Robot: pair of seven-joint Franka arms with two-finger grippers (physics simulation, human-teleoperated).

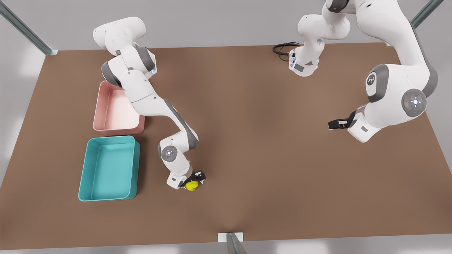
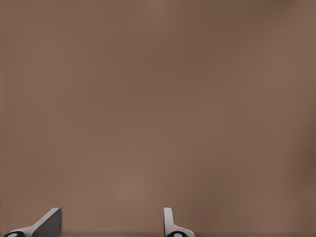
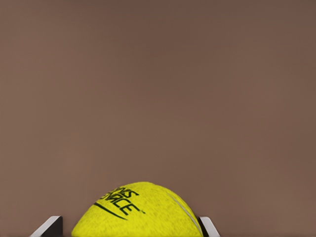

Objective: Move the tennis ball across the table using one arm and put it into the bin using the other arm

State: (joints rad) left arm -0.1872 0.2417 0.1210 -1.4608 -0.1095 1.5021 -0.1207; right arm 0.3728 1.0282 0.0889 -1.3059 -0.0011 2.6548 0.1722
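Ball between the right gripper's fingers, just off the bin.
The yellow-green fuzzy tennis ball (image 1: 191,186) sits on the large brown flat table (image 1: 268,148), to the front view's right of the teal rectangular plastic bin (image 1: 88,169); behind the bin, the pink plastic tray (image 1: 102,106). Right gripper (image 1: 193,182) straddles the ball; left gripper (image 1: 335,124) hangs well apart.

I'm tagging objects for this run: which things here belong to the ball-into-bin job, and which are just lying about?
Part of the job:
- tennis ball, between the right gripper's fingers
- teal bin, nothing in it
- table
- left gripper, open, waiting apart

Just lying about:
- pink tray
- black cable
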